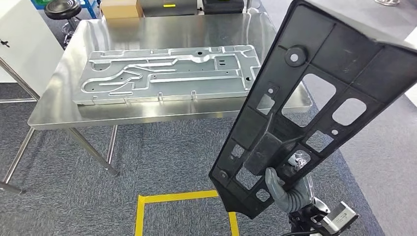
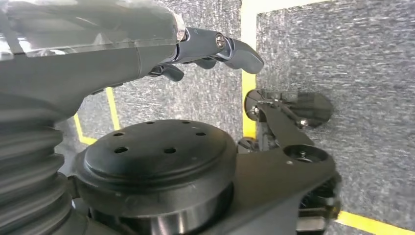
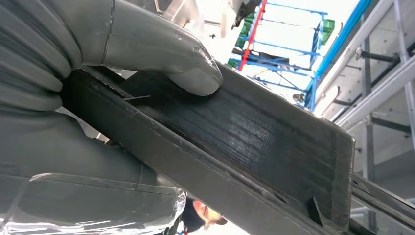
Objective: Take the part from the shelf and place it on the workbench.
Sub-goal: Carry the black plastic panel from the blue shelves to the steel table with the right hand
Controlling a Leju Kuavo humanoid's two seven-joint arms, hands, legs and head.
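Closest to my camera was the black part (image 1: 314, 103), a long ribbed plastic panel with cut-outs, raised upright and tilted in front of the head view. To its left stood the steel workbench (image 1: 59, 98), already carrying a big stamped metal panel (image 1: 167, 73), so I judged the free surface near its right end to be narrow. My left hand (image 2: 215, 51) hung by my side over the carpet and yellow floor tape (image 2: 248, 63), fingers curled loosely, nothing in them. My right hand (image 1: 282, 189) held the part at its lower end, thumb (image 3: 191, 73) pressed flat on the ribbed face. With so much panel above that one low grip, I feared it could pivot or slip. It also blocked my view of the bench's right side, so I risked striking the metal panel or setting it half off the edge.
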